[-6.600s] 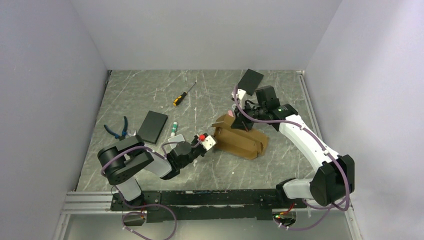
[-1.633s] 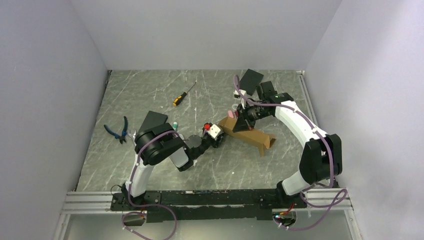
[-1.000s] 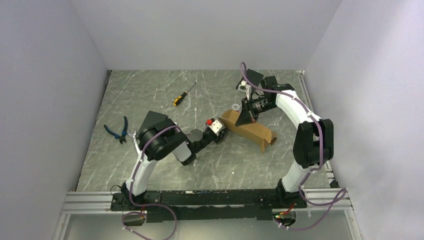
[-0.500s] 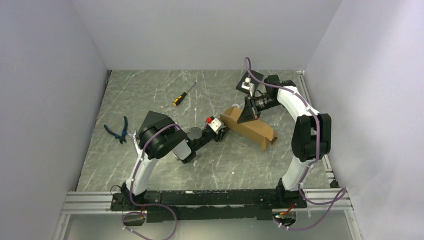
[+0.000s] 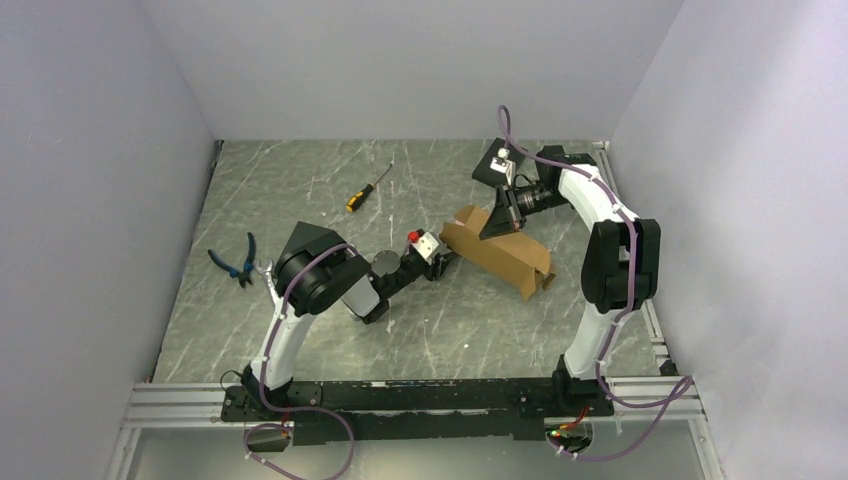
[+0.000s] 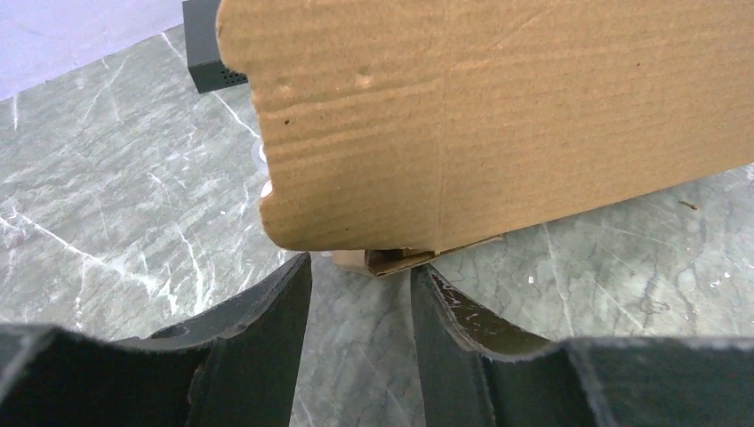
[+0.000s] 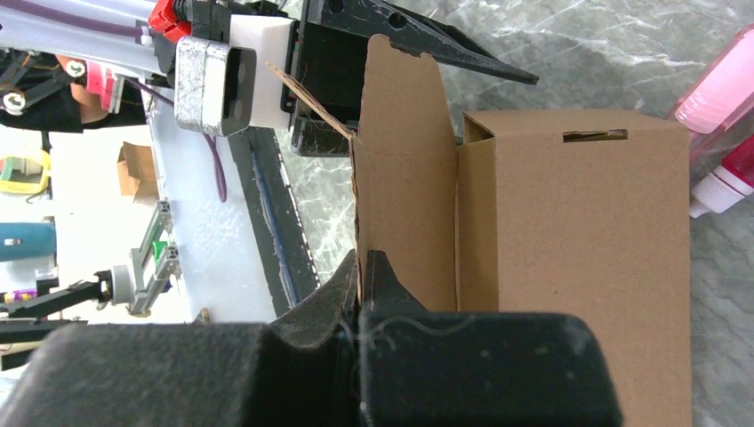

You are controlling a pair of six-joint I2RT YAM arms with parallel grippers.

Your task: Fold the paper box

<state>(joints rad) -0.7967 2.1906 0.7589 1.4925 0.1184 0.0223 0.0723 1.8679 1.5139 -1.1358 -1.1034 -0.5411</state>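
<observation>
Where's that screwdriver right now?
In the top view, the screwdriver lies toward the back of the table, left of centre, beyond the pliers and left of the box.

No legible text, number, brand or sign in any view.

Paper box (image 5: 497, 252) — plain tan cardboard on every face shown, unprinted.

Pink bottle and red bottle with a white cap at the right edge of the right wrist view — both cut off by the frame, with no legible text.
</observation>
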